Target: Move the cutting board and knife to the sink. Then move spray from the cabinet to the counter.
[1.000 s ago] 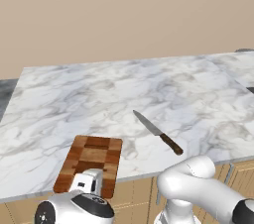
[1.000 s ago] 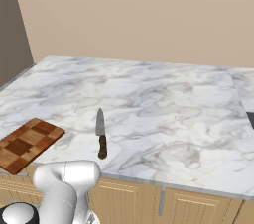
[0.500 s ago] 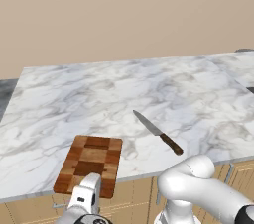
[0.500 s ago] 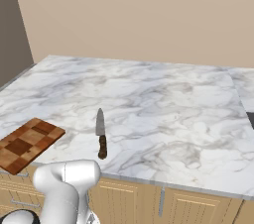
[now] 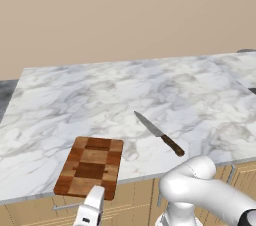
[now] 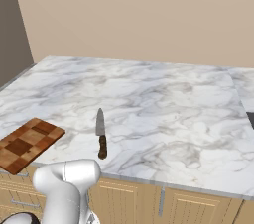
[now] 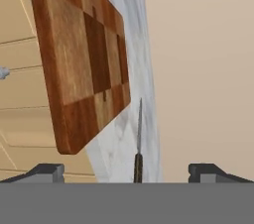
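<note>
Cutting board [image 5: 91, 165] lies flat at the counter [image 5: 130, 95] edge, just ahead of the claw [image 7: 126, 171], which has lowered in front of it, jaws spread, grasping nothing. Knife [image 5: 159, 133] beyond; pickup not begun.

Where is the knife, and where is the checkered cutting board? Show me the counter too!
knife [image 5: 159, 133]: left base view, on the blade near the handle.
cutting board [image 5: 91, 165]: left base view, on the middle blocks.
counter [image 6: 163, 104]: right base view, on bare marble behind the knife.

hand: swung lower at counter's [image 5: 150, 90] front edge | cutting board [image 5: 91, 166]: unmoved
</note>
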Tool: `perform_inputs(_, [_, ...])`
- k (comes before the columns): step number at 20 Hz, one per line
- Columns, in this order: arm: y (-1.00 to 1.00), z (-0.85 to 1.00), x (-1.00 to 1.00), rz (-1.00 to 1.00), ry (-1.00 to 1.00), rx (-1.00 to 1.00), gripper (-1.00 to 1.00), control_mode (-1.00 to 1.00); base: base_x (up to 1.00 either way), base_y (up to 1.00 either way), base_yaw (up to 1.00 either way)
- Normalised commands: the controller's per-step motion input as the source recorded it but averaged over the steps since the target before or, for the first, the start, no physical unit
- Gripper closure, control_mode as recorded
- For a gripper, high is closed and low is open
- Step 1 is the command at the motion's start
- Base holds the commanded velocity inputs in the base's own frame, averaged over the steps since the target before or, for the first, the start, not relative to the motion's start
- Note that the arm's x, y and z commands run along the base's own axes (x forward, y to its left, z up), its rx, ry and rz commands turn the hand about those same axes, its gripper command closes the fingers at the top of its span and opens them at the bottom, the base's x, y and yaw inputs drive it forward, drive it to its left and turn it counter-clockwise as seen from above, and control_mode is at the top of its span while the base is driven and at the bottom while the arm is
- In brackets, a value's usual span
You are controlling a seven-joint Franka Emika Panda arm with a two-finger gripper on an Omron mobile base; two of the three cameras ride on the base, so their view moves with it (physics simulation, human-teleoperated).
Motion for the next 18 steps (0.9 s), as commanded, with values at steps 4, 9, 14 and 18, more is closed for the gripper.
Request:
perform_inputs(4, [-0.07, -0.10, 0.06, 0.00, -0.02, 0.00, -1.00, -1.00, 0.00, 0.00, 0.00])
perform_inputs(9, [-0.05, -0.17, 0.07, 0.00, 0.00, 0.00, -1.00, -1.00, 0.00, 0.00, 0.00])
perform_inputs(14, [-0.02, -0.14, 0.18, 0.00, 0.00, 0.00, -1.00, -1.00, 0.00, 0.00, 0.00])
perform_inputs(18, [0.00, -0.12, 0.24, 0.00, -0.03, -0.02, -1.00, -1.00, 0.00, 0.00, 0.00])
